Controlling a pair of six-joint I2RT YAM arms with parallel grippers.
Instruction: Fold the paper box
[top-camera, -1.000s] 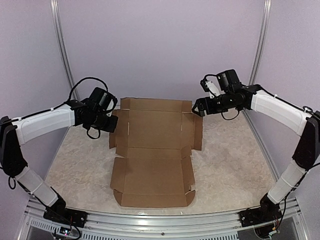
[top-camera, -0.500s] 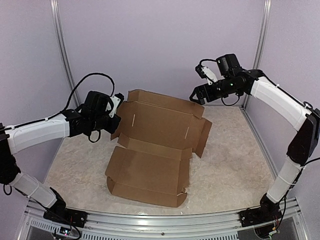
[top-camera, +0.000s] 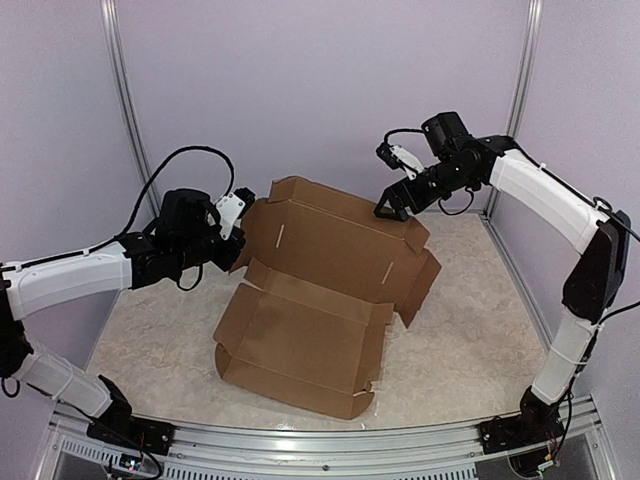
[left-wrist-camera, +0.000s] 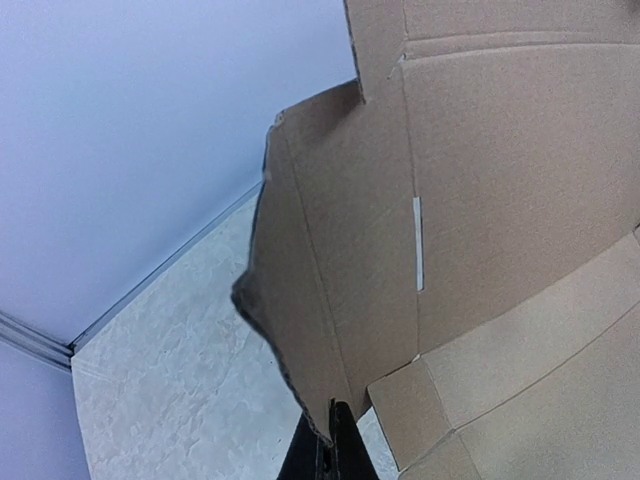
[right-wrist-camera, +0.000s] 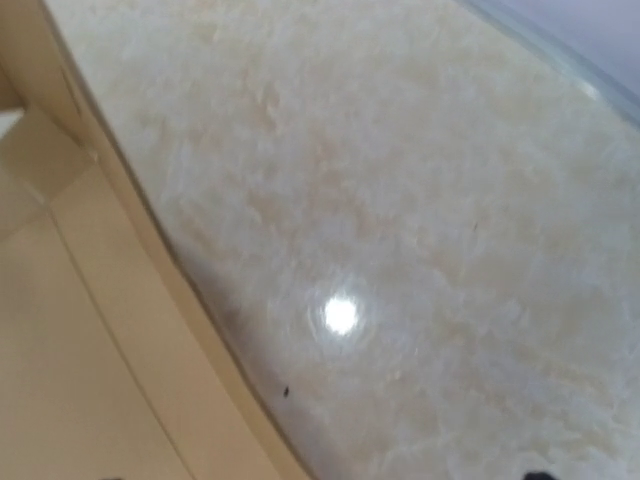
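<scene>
The paper box (top-camera: 310, 330) is a brown die-cut cardboard sheet in the middle of the table. Its front panel lies low, and its back panel (top-camera: 340, 240) is raised and tilted up. My left gripper (top-camera: 236, 247) is shut on the box's left side flap. In the left wrist view the black fingers (left-wrist-camera: 335, 440) pinch the flap's lower edge (left-wrist-camera: 300, 330). My right gripper (top-camera: 386, 208) hovers open at the top right corner of the back panel. In the right wrist view only the box edge (right-wrist-camera: 60, 350) and the table show.
The marbled table top (top-camera: 470, 330) surrounds the box. Metal frame posts (top-camera: 120, 90) (top-camera: 522, 80) stand at the back corners against pale walls. A metal rail (top-camera: 320, 440) runs along the near edge by the arm bases.
The back panel was already raised a second ago. My left gripper has lifted the left flap further, raising and turning the back half. My right gripper has moved left and up to the back panel's corner.
</scene>
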